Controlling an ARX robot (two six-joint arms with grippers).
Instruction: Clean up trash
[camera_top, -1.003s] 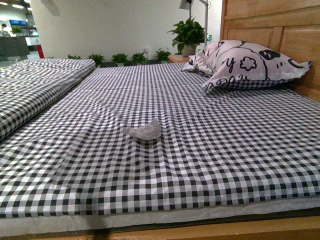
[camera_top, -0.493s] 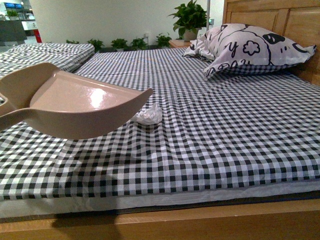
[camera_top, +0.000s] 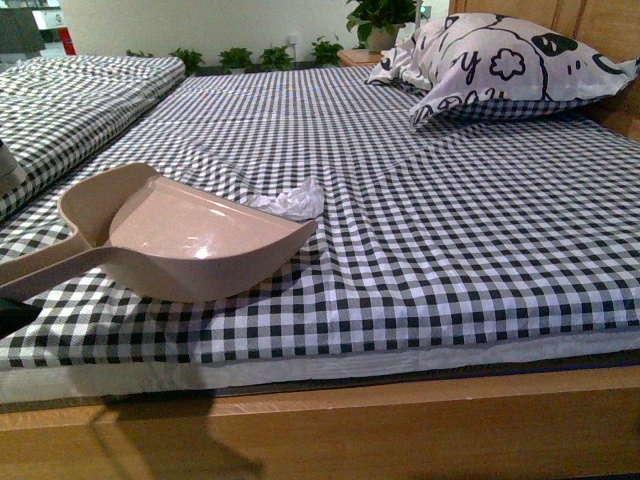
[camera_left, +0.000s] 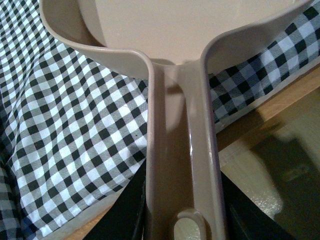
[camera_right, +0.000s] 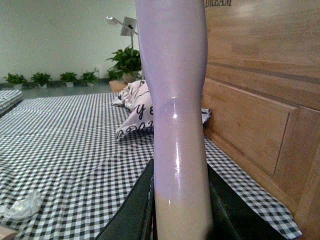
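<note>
The trash, a small crumpled white paper wad (camera_top: 291, 201), lies on the checked bed sheet just beyond the dustpan's far lip; it also shows in the right wrist view (camera_right: 21, 205). The beige dustpan (camera_top: 195, 240) is held just above the sheet near the front edge, its handle (camera_top: 40, 272) running off to the left. My left gripper (camera_left: 182, 220) is shut on the dustpan handle (camera_left: 175, 150). My right gripper (camera_right: 180, 210) is shut on the pale brush handle (camera_right: 175, 100), which stands upright; neither the brush head nor this gripper shows in the front view.
A black-and-white checked sheet (camera_top: 450, 230) covers the bed. A patterned pillow (camera_top: 510, 55) lies at the far right against the wooden headboard (camera_right: 260, 100). A second checked bed (camera_top: 70, 100) stands on the left. The wooden bed frame (camera_top: 400, 420) runs along the front. Potted plants line the far wall.
The dustpan came into view from the left, then lowered toward the sheet with its lip just short of the wad. The camera view tilted down.
</note>
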